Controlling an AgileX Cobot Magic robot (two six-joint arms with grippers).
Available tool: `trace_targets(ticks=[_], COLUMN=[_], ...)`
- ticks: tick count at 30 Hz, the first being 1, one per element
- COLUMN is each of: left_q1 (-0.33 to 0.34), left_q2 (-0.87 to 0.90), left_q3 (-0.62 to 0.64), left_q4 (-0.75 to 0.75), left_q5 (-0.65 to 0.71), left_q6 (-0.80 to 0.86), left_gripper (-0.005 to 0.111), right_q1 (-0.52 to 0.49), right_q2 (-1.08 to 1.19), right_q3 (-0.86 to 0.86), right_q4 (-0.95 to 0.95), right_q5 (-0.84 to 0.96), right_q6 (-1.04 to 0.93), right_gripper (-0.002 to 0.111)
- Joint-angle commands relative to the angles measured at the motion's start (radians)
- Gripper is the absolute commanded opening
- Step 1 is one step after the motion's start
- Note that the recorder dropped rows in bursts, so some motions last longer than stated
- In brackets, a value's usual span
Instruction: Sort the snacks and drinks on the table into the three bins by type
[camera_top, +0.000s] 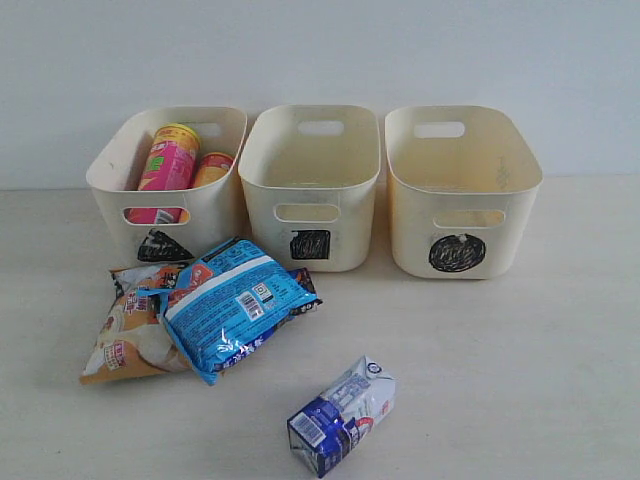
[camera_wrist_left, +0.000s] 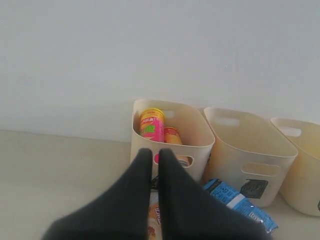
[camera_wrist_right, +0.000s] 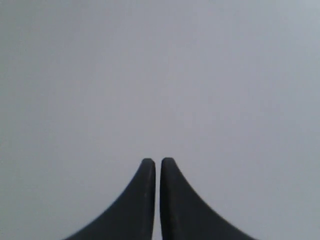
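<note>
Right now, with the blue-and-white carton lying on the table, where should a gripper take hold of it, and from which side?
Probably mid-body, across the long flat sides of the blue-and-white carton, coming down from above. It lies on its side, diagonal on the table, apart from the blue packet, so the grasp must turn to match its lie.

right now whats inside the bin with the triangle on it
Inside the triangle bin stand two chip tubes, a pink tube and a yellow-orange tube beside it. The bin's wall covers most of their lower parts and the floor.
</note>
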Motion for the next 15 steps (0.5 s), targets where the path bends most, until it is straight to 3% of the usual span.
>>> trace_targets(ticks=[1,4,9,11,15], left_q1=[-0.006,-0.006,-0.006,-0.006,-0.006], left_q2=[-0.001,-0.001,-0.001,-0.001,-0.001], left_q3=[0.004,0.004,0.004,0.004,0.004], left_q4=[-0.005,-0.005,-0.005,-0.005,-0.005], left_q5=[0.004,0.004,0.006,0.008,0.011], left_q6=[0.006,0.006,0.006,0.006,0.006], left_gripper=[0.004,0.004,0.004,0.004,0.004], right_q1=[0.003,0.003,0.003,0.003,0.003], right_q2=[0.267,0.422,0.564,0.589,0.631], right_q3=[-0.187,-0.346,-0.575,-0.649,-0.726], right_q4=[-0.179,-0.179,-0.191,-0.184,-0.092], right_q5=[0.051,0.206,0.683,0.886,1.095], right_q6=[0.023,0.111,0.267,0.279,0.189], right_gripper=[0.001,0.001,0.001,0.001,0.001])
